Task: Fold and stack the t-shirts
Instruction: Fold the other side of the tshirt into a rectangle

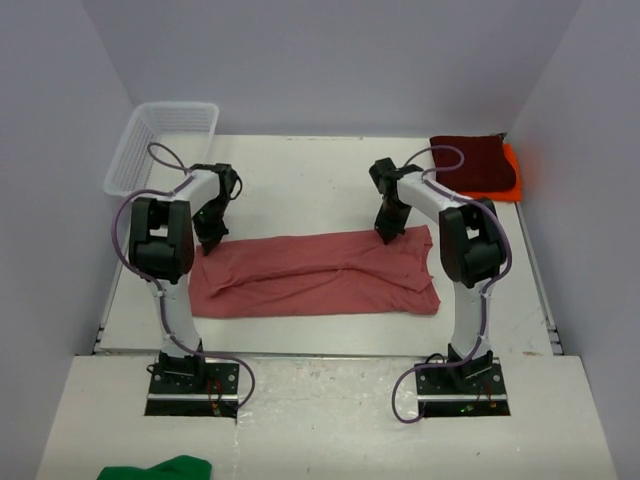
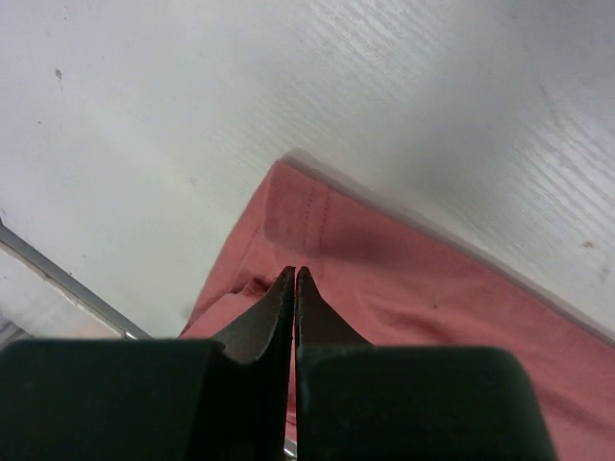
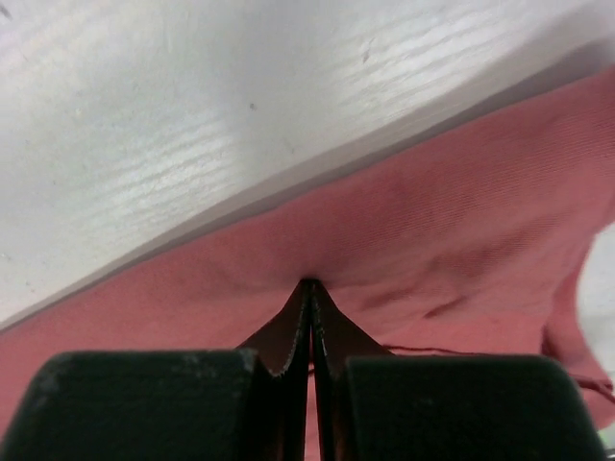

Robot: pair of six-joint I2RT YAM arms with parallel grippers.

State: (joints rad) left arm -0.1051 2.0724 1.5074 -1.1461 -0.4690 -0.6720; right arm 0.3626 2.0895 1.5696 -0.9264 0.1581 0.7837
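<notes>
The faded rose t-shirt (image 1: pixel 315 272) lies folded in a long strip across the middle of the table. My left gripper (image 1: pixel 212 238) is shut at the strip's far left corner, with its tips (image 2: pixel 294 273) down on the rose cloth (image 2: pixel 404 288). My right gripper (image 1: pixel 388 234) is shut on the strip's far edge near the right end, and the rose cloth (image 3: pixel 432 221) puckers at its tips (image 3: pixel 309 283). The dark maroon t-shirt (image 1: pixel 470 162) lies folded on the bright orange t-shirt (image 1: pixel 514 172) at the far right corner.
A white mesh basket (image 1: pixel 160 145) stands at the far left corner. A green cloth (image 1: pixel 160 468) lies on the near ledge in front of the arm bases. A metal rail (image 2: pixel 67 280) runs along the table's left edge.
</notes>
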